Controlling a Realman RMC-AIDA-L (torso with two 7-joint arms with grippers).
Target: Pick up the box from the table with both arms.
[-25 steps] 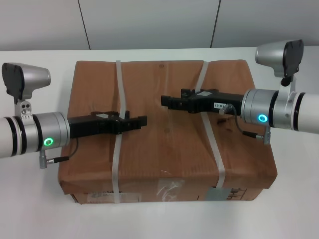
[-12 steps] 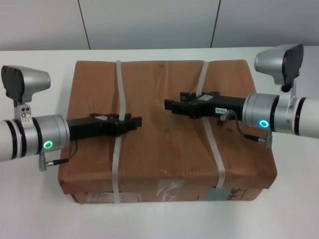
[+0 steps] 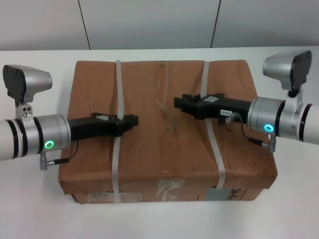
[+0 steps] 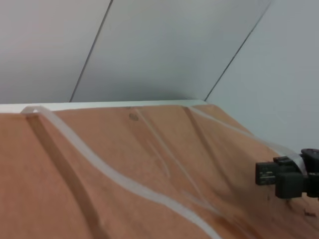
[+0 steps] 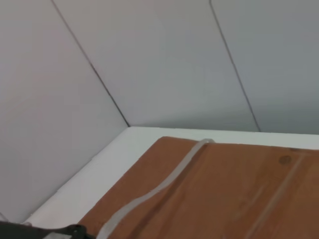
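1. Head view: the box (image 3: 167, 132) lies flat on the white surface (image 3: 30, 199), its far edge near the wall. The left gripper (image 3: 130, 122) reaches in over the box top from its left side and ends just past the left strap (image 3: 118, 124). The right gripper (image 3: 180, 103) reaches in from the right side, crossing the right strap (image 3: 212, 134). Both hang above the middle of the lid, tips apart and facing each other. Whether either set of jaws is released or clenched I cannot tell; neither grasps anything. In my judgement the lift has not begun: the box sits fully on the surface, and both arms have yet to get to its sides or under it.

2. The box is brown cardboard, wide and low, its lid creased and a little sunken, with tape and labels (image 3: 227, 193) on the front face.

3. Left wrist view: the box (image 4: 99, 174) top fills the lower part, two straps (image 4: 104, 167) running across it. The right gripper (image 4: 286, 175) shows far off above the lid.

4. Right wrist view: the box (image 5: 239, 199) top, a strap (image 5: 164, 189), and the surface (image 5: 99, 184) beyond its edge.
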